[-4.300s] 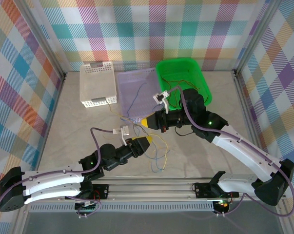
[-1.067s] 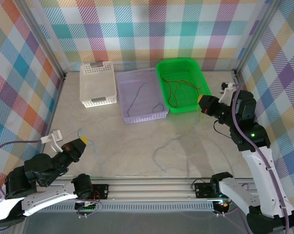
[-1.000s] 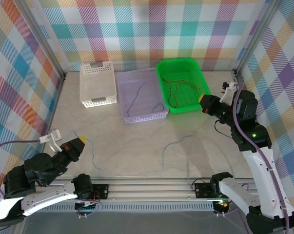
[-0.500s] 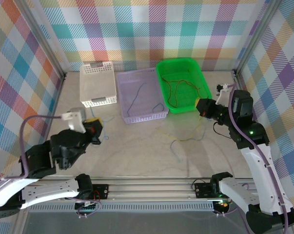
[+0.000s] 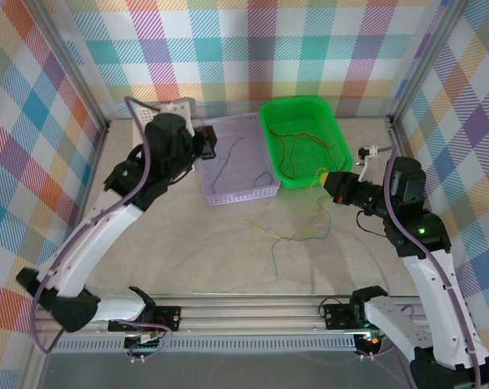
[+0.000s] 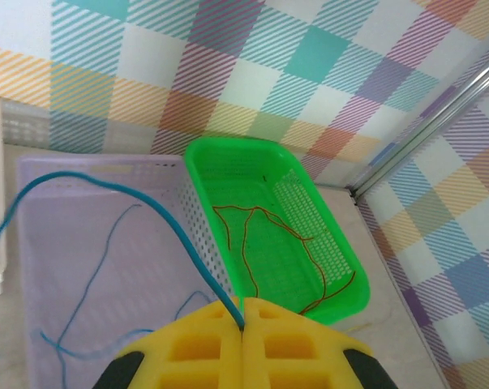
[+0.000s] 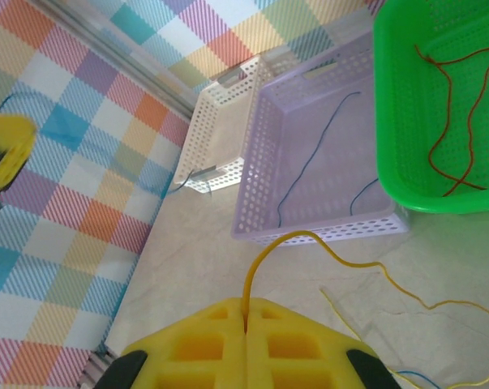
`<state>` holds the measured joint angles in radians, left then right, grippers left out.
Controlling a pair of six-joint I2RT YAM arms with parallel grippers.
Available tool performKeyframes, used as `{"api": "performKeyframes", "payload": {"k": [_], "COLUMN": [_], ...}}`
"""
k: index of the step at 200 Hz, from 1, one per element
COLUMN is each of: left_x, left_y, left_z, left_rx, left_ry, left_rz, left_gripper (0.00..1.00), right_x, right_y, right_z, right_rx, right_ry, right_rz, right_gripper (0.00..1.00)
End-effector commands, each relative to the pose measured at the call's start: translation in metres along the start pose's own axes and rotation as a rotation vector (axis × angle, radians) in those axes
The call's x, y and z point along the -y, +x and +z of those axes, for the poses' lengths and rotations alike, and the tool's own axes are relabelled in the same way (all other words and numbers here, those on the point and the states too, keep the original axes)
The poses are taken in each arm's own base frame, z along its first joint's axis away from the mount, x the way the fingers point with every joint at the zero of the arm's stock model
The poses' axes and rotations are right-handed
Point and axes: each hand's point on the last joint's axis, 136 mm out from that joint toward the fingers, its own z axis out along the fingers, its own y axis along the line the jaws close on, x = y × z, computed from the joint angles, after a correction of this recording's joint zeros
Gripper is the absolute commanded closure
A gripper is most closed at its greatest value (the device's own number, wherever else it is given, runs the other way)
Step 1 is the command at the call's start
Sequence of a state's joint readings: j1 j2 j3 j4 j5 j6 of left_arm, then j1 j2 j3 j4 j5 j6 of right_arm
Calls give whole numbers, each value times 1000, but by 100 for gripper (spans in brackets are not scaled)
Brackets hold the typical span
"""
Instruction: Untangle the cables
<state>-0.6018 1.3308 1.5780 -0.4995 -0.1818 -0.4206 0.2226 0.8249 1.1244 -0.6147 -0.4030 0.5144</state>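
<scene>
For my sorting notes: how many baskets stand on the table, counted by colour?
white basket: 1
purple basket: 1
green basket: 1
Total: 3

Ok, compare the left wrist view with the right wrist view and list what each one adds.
Left wrist: the left gripper shut on a thin blue cable curving away to the left. Right wrist: the right gripper shut on a thin yellow cable, with the pale marbled table below. Both: the purple perforated plastic basket and the green plastic basket holding a thin red-orange cable.
</scene>
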Motion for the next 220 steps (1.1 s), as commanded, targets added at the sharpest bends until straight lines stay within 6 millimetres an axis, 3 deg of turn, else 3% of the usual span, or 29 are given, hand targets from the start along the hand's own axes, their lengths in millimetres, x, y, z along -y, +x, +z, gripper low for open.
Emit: {"api": "performKeyframes", "payload": {"k": [1,30,53,83,118,152,185,208,220], "left_x": [3,-14,-27,-39,-64,-76,-79,-71,-61], "left_y": [-20,-23,-8,27,73,117,142,147,138], "left_z": [31,83,127,177,218,242,250,253,251], "left_rx": [5,-21,-71,-161,-246,-334,-384,-391,-375], "left_ry": [66,10,-38,-61,-123,-147,-152,-132,-106], "left_rz": [-19,-21,-21,-32,-41,-73,-93,-95,-117], "left_gripper": [100,100,100,100,100,100,100,100,100], "right_x": [-14,-22,-26,-30,-35,-40,-42,-44,-43], "right_y": [3,7,11,17,22,28,30,30,31], "right_z": [-5,-11,-14,-14,-17,-19,-21,-21,-21], "right_rx": [-5,-11,-19,-36,-49,-67,-72,-74,-74], "right_ry": [-75,-114,-137,-169,-200,-232,-244,-257,-253], "right_rz": [-28,-36,-33,-24,-25,-29,-28,-24,-27], "right_gripper": [100,100,100,100,100,100,100,100,100]}}
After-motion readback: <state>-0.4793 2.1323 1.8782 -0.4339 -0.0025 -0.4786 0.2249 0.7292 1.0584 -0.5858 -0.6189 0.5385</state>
